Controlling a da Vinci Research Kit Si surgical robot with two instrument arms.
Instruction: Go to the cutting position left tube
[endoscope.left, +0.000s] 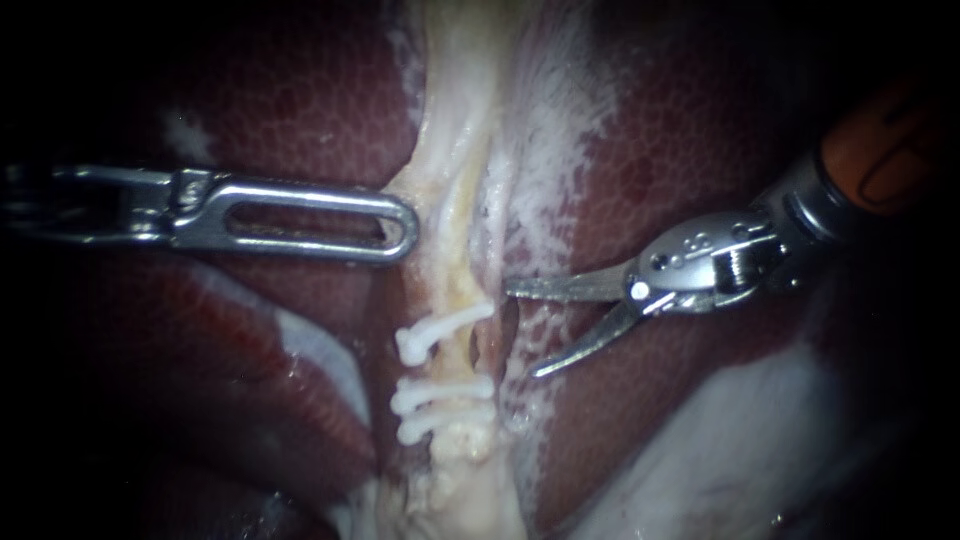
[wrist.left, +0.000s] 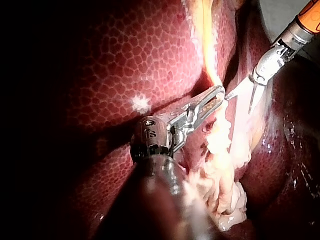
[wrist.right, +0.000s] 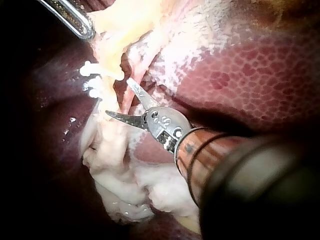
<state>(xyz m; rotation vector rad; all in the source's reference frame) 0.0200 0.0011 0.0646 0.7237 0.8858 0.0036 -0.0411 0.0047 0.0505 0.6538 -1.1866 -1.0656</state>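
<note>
Nearest the endoscope, the right instrument (endoscope.left: 522, 332) comes in from the upper right, and its two thin blades stand apart in a wide V with nothing between them. The blade tips point at the tube (endoscope.left: 458, 300) and lie just beside it on its right, not around it. The tube is a pale strand running down the middle of the field, and three white clips cross it: a top clip (endoscope.left: 440, 335) set a little apart, then a second clip (endoscope.left: 440, 392) and a third clip (endoscope.left: 438, 422) close together below. The upper blade tip sits above the level of the top clip; the lower blade tip sits about level with the gap between the top and second clips. Farther along, the left instrument (endoscope.left: 403, 228) reaches in from the left, its slotted jaws clamped on the edge of the pale tissue (endoscope.left: 455, 120) above the clips. Behind everything lies the mottled dark red liver (endoscope.left: 300, 90).
</note>
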